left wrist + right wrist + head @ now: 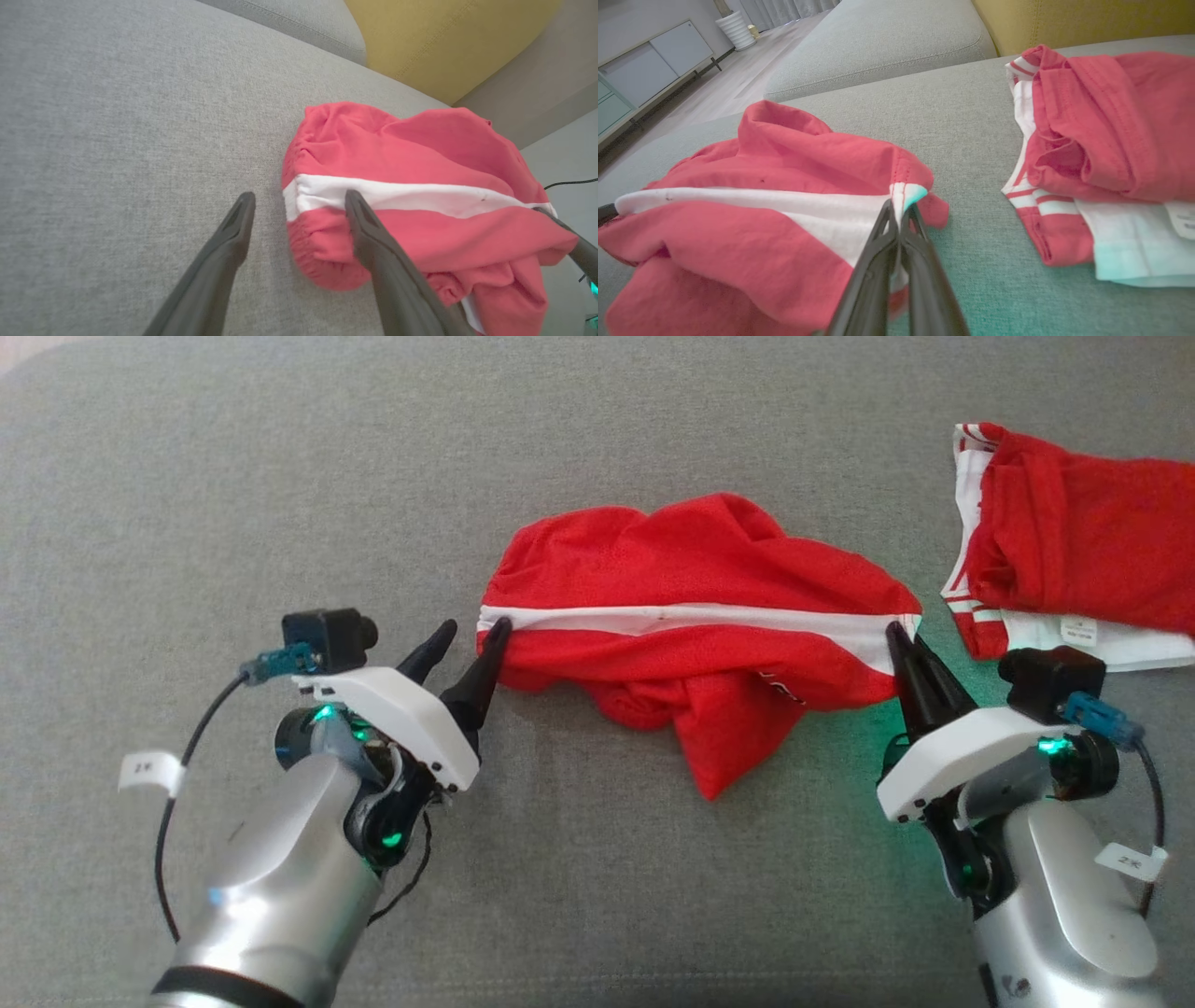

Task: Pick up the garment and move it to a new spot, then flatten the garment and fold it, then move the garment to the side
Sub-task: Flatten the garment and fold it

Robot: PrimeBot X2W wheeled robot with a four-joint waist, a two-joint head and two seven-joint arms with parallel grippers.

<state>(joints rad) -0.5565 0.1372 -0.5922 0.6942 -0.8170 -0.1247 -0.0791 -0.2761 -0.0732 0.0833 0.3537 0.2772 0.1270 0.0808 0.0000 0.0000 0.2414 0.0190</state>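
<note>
The garment (691,588) is red with a white stripe and lies crumpled in the middle of the grey sofa seat (280,476). My left gripper (474,627) is open at the garment's left end. In the left wrist view one finger rests on the white stripe (420,196) and the other stands over bare sofa, so the left gripper (300,196) straddles the edge of the garment (420,154). My right gripper (896,633) is shut on the stripe's right end. In the right wrist view the right gripper (897,207) pinches the hem of the garment (775,158).
A second red and white garment (1074,541) lies folded at the far right, close to my right arm, and appears as that folded garment (1101,121) in the right wrist view. A yellow cushion (444,42) stands behind the seat. Off the sofa's far end are a wooden floor and a cabinet (654,60).
</note>
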